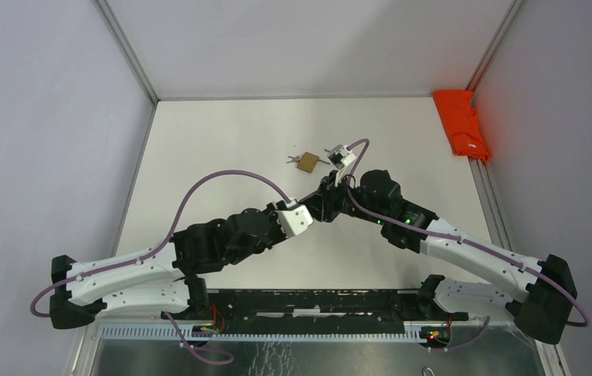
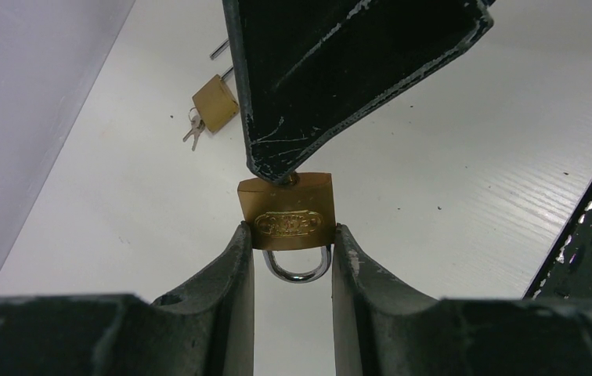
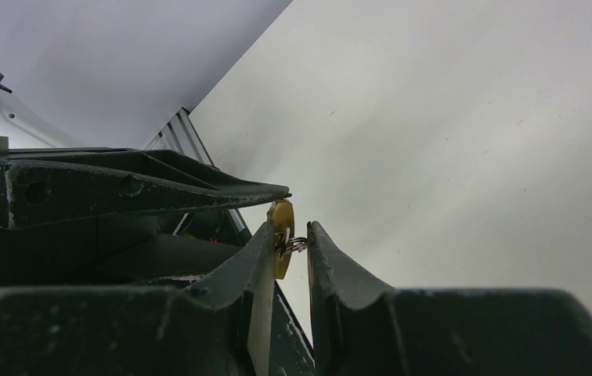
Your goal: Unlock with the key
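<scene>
Top view: the left gripper [image 1: 286, 215] and right gripper [image 1: 333, 182] meet nose to nose over the middle of the white table [image 1: 222, 141], and what they share is hidden there. A spare lock [image 1: 306, 162] with keys lies just beyond them. An orange cloth [image 1: 461, 121] sits in the far right corner, and grey walls [image 1: 42, 117] close the bench on three sides.

Left wrist: the left fingers clamp the brass lock [image 2: 285, 215] by its sides, held off the table. Its shackle points toward the camera, and its keyhole end faces the right finger that covers it.

Right wrist: the jaws stand a little apart around the key [image 3: 281, 235], seen edge-on with its ring. I cannot tell whether they pinch it.

The turn looks like the step in hand. It calls for a firm pinch on the key's head, a twist about the key's own axis, and a steady left grip so the lock does not spin
</scene>
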